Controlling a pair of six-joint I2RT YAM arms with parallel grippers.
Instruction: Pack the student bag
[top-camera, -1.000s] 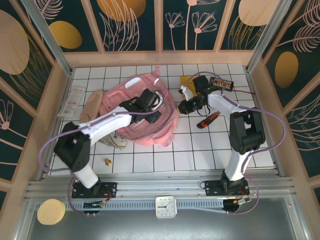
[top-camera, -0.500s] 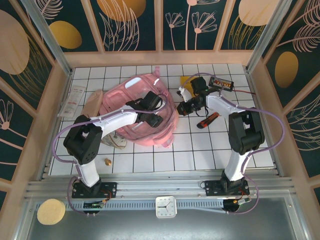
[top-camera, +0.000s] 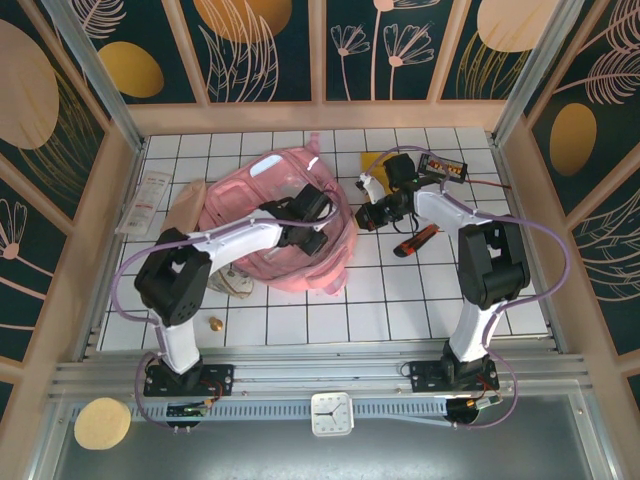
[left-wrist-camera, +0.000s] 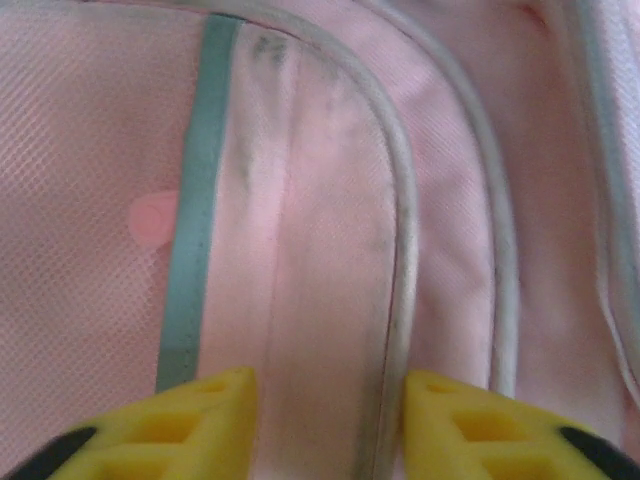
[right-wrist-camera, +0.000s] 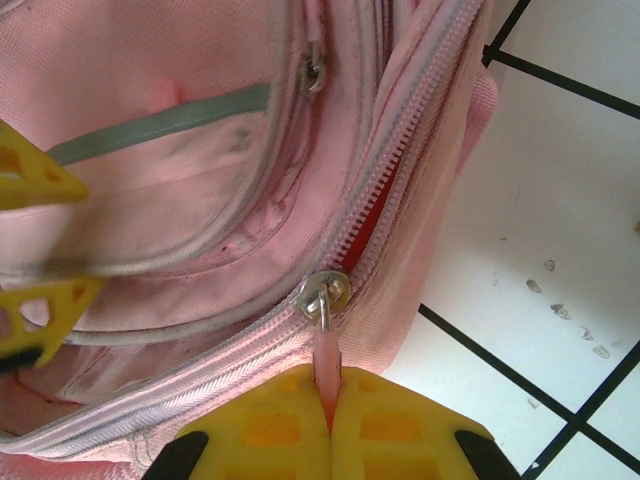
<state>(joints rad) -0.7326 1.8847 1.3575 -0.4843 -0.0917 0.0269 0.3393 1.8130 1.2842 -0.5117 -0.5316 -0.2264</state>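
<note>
surface: white tiled table, black grid lines
centre: large pale pink fabric backpack, lying flat
left: flat white printed packet; tan paper bag just beside it
far right: black box with coloured buttons
right: red-and-black pen-like tool
near left: small brass-coloured object

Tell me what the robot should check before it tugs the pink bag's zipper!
1. Right gripper pinching the zipper pull: ok.
2. Zipper partly open beyond the slider: ok.
3. Left gripper holding the student bag steady: cannot tell; its fingers straddle the pocket fabric.
4. Bag lying on the table: ok.
</note>
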